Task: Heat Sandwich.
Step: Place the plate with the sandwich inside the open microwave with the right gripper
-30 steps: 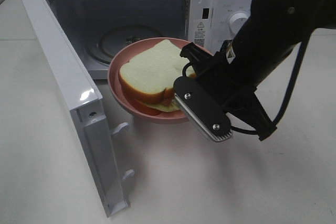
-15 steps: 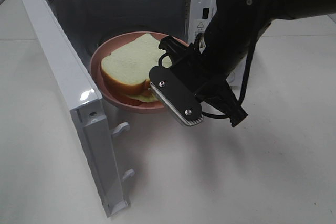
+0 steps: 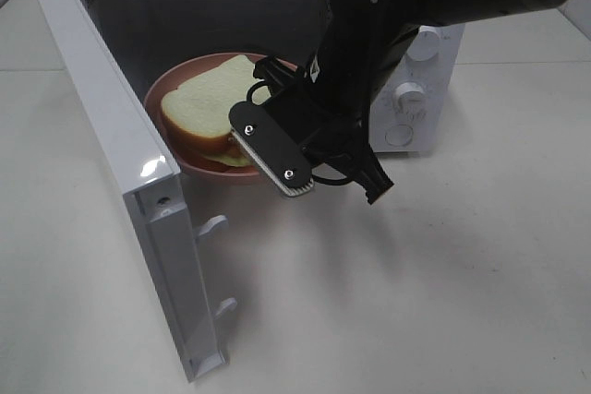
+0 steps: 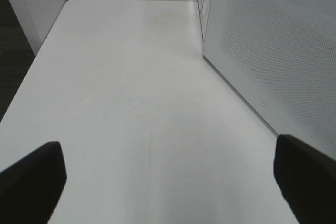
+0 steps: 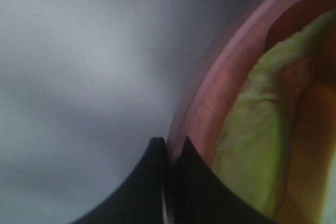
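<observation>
From the high camera, our right hand [image 3: 263, 140] is clamped on the near rim of the pink plate [image 3: 159, 103]. The plate carries the sandwich [image 3: 208, 103] at the mouth of the open microwave [image 3: 411, 89], partly inside the cavity, beside the swung-out door [image 3: 120, 163]. We judge that loading is the step in hand.

In the left wrist view, our left hand [image 4: 168, 177] stands wide apart and empty over the table [image 4: 121, 93], next to the microwave's open door.

In the right wrist view, the right hand's fingers [image 5: 194, 182] pinch tight on the plate rim, with the sandwich's green layer just beside them. Next we must ease the plate in level, set it down, let go and back out without tipping it.
</observation>
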Controlling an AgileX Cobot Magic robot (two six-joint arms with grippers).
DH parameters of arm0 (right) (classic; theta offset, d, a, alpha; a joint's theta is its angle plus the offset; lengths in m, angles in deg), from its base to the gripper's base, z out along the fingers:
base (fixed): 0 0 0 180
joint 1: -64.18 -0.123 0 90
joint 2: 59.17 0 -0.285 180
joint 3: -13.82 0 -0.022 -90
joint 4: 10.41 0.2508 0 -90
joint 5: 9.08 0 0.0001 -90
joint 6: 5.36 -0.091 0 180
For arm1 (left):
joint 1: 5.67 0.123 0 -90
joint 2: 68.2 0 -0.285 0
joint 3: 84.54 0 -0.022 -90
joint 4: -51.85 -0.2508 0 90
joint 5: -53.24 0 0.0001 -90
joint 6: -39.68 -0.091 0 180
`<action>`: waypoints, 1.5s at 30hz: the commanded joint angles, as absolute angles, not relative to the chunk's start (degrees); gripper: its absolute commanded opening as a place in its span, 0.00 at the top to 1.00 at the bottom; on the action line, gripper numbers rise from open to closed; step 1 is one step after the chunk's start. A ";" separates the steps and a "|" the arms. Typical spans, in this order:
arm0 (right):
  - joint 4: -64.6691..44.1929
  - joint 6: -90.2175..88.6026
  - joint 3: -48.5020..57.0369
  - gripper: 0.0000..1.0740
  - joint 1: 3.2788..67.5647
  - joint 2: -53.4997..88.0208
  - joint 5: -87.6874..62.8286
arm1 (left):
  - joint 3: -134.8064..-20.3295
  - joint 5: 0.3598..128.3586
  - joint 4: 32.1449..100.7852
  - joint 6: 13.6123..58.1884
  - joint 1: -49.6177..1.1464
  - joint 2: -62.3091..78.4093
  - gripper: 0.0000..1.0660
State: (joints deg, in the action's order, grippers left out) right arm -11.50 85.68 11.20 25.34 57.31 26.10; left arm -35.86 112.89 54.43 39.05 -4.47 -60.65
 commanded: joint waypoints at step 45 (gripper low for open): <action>-18.09 63.68 44.09 0.98 26.88 78.51 33.95 | -35.74 112.54 54.60 38.94 -4.30 -62.25 0.05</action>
State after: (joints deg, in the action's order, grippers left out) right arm -17.74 64.19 43.52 26.77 78.68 34.87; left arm -35.86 112.89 54.43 39.05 -4.47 -60.65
